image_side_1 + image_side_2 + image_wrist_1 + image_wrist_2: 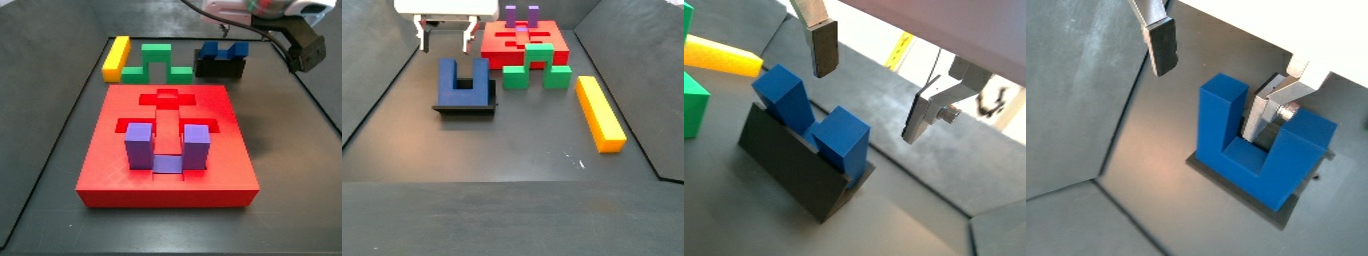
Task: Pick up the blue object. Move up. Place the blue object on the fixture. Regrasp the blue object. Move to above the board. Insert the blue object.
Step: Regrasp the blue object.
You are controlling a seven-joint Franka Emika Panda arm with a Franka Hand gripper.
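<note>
The blue object (811,115) stands with its two prongs up on the black fixture (798,170). It also shows in a wrist view (1260,140) and in both side views (222,50) (465,80). My gripper (874,85) (1213,80) hangs open above it, and nothing is between its fingers. In a side view the gripper (446,38) sits a little behind the blue object, clear of it. The red board (120,175) (500,45) lies apart from the fixture (221,70) (465,106), with a purple U-shaped block (167,150) set in its top.
A green arch block (163,62) (536,65) and a yellow bar (116,58) (599,112) lie on the dark floor between the board and the bin walls. The green block (691,100) is close to the fixture, and the yellow bar (718,55) is farther off.
</note>
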